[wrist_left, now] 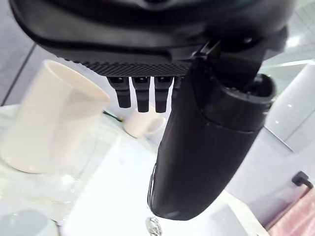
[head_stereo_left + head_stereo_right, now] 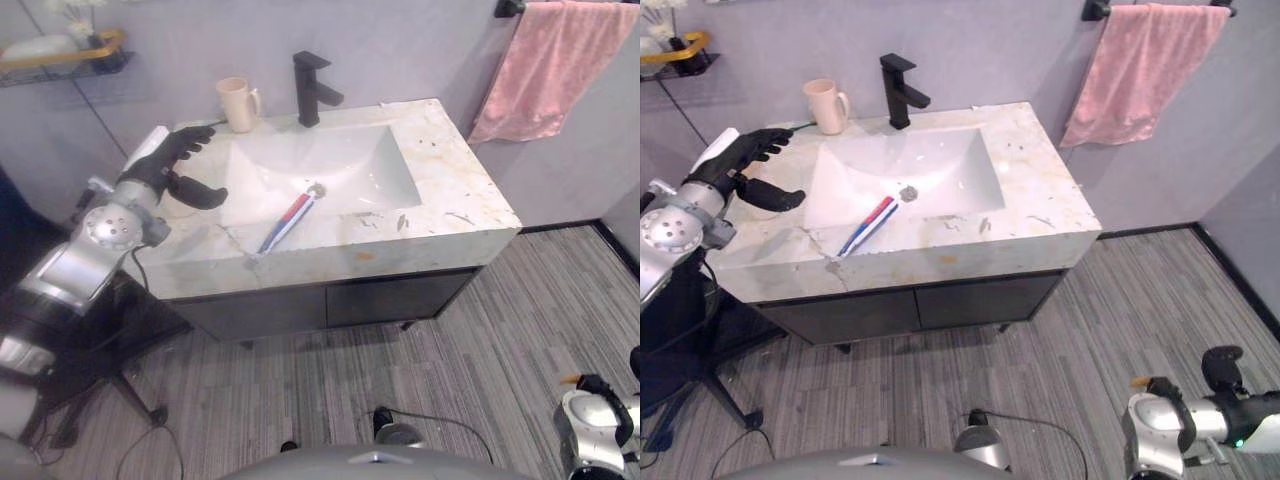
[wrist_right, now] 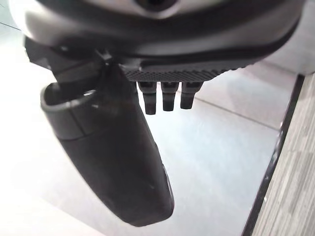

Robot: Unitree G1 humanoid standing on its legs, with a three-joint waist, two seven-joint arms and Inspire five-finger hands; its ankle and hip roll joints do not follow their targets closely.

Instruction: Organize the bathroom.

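A red, white and blue toothpaste tube point(image 2: 288, 222) lies on the front slope of the white sink basin point(image 2: 340, 165), its cap toward the drain. A beige cup point(image 2: 237, 103) stands at the counter's back left beside the black faucet point(image 2: 312, 88). A thin green toothbrush point(image 2: 800, 126) lies next to the cup. My left hand point(image 2: 175, 160) hovers open over the counter's left part, fingers pointing at the cup and thumb spread. A second beige cup point(image 1: 49, 123) stands close beside it. My right hand point(image 2: 1223, 372) hangs open low at the right, near the floor.
The marble counter point(image 2: 450, 190) tops a dark cabinet. A pink towel point(image 2: 555, 65) hangs from a bar on the wall at the right. A wall shelf point(image 2: 60, 55) with a yellow-rimmed tray sits at the upper left. Striped grey floor point(image 2: 400, 380) lies in front.
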